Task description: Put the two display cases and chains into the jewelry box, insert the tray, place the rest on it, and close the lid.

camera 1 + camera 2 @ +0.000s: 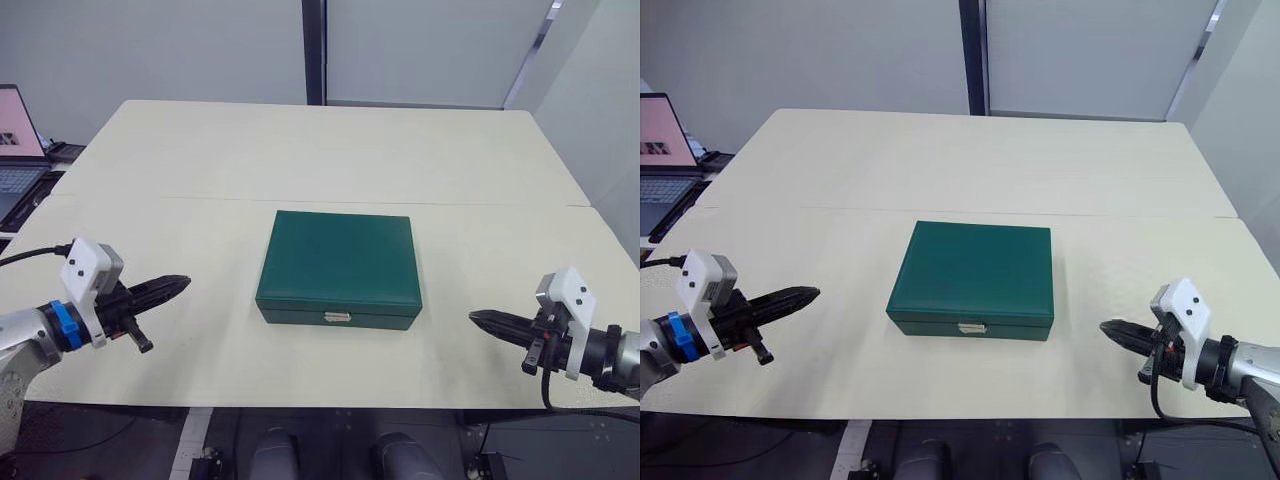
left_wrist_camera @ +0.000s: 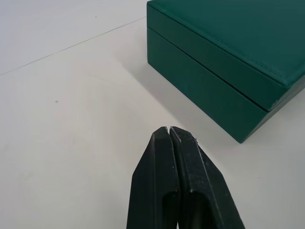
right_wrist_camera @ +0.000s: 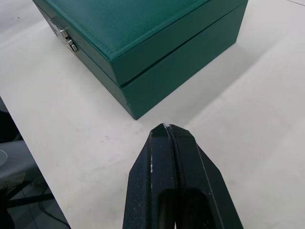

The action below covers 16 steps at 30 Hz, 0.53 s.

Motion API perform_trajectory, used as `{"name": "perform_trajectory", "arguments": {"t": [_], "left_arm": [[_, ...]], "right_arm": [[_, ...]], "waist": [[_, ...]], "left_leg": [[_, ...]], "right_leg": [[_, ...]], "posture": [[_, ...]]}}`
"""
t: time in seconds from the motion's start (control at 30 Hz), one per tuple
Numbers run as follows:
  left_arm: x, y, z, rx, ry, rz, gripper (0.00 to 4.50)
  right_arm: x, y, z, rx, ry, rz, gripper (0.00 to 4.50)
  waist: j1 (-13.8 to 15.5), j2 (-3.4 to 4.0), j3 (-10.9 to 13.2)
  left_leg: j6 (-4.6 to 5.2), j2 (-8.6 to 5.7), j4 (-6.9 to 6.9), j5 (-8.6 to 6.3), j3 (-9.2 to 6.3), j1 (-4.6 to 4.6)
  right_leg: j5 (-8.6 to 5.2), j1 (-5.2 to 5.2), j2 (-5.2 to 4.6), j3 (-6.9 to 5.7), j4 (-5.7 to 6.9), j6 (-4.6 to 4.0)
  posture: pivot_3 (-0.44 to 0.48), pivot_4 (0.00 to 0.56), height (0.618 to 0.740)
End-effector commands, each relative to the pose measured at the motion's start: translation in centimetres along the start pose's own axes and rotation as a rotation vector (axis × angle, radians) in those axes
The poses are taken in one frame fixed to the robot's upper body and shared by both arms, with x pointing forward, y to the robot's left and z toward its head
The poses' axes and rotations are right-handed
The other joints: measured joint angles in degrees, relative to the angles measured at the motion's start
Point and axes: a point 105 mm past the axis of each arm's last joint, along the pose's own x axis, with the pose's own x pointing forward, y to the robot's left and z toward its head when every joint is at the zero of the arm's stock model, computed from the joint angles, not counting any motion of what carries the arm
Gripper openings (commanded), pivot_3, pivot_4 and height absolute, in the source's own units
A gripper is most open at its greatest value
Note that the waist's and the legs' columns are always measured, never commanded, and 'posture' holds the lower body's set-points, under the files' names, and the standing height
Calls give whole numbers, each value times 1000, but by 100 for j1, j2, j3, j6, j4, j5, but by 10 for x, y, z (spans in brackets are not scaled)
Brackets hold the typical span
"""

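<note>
Both my grippers are pinched closed and holding nothing, left gripper (image 1: 180, 283) and right gripper (image 1: 478, 318) hovering either side of the box (image 1: 340, 263), which sits between them. Lid (image 1: 342, 253) down, clasp (image 1: 337, 317) facing me; looks finished.
</note>
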Motion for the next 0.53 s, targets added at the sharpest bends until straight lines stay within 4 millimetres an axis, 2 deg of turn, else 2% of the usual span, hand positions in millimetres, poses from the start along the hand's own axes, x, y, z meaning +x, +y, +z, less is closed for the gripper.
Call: {"name": "perform_trajectory", "arguments": {"t": [0.03, 0.2, 0.53], "left_arm": [[-8, 1, 5, 73, -19, 39, 26], [-8, -1, 0, 55, 12, 54, 26], [-2, 3, 13, 82, 5, 78, 26]], "right_arm": [[-8, 0, 5, -34, -16, -22, 0], [-10, 1, 1, -26, -7, -24, 0], [-8, -1, 1, -28, -11, -27, 0]], "waist": [[9, -2, -1], [14, -4, -3], [25, -7, -4]], "left_leg": [[0, 0, 0, 0, 0, 0], [0, 0, 1, 0, -3, 0], [0, 0, 3, 0, -4, 0]], "right_leg": [[0, 1, 0, 0, -1, 0], [0, 2, 0, -2, -1, 0], [0, 5, 0, -3, -1, 0]], "posture": [[0, 150, 740], [0, 150, 740], [0, 150, 740]]}}
